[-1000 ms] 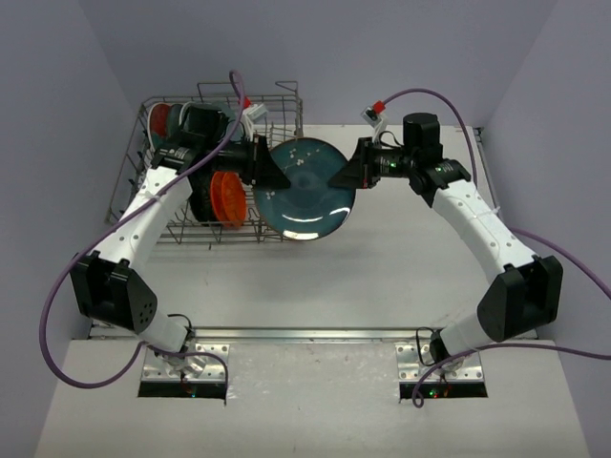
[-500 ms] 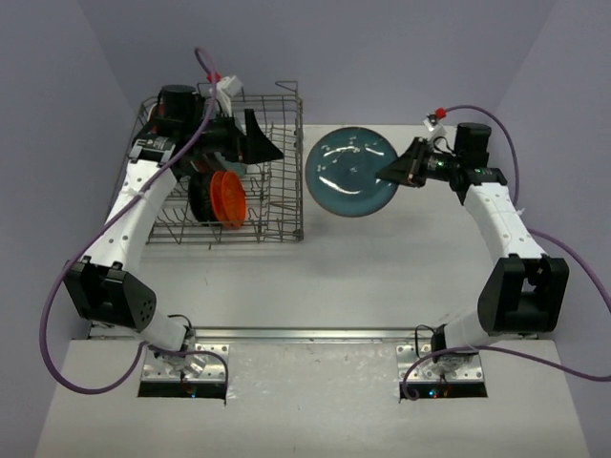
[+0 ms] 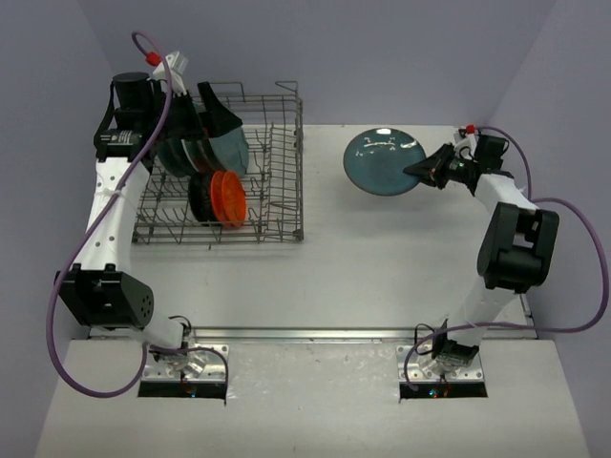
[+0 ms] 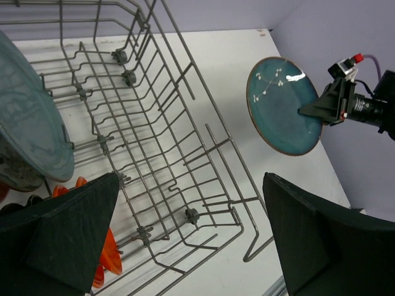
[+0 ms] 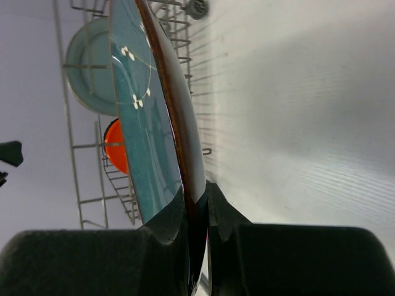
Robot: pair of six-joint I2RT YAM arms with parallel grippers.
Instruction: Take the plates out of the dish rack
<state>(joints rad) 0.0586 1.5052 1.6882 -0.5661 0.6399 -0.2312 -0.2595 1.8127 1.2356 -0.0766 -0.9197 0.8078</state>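
Right gripper (image 5: 196,188) clamps teal plate (image 3: 384,162) by rim only, may slip and drop; left gripper (image 4: 191,182) wide open.

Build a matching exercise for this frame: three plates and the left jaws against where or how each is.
1 teal plate
2 orange plate
3 grey-blue plate
4 left jaws

A wide open above the dish rack
B clamped by the right jaws, outside the rack
C in the rack beside a black plate
D in the rack, behind the orange plate

Pairs: 1-B, 2-C, 3-D, 4-A
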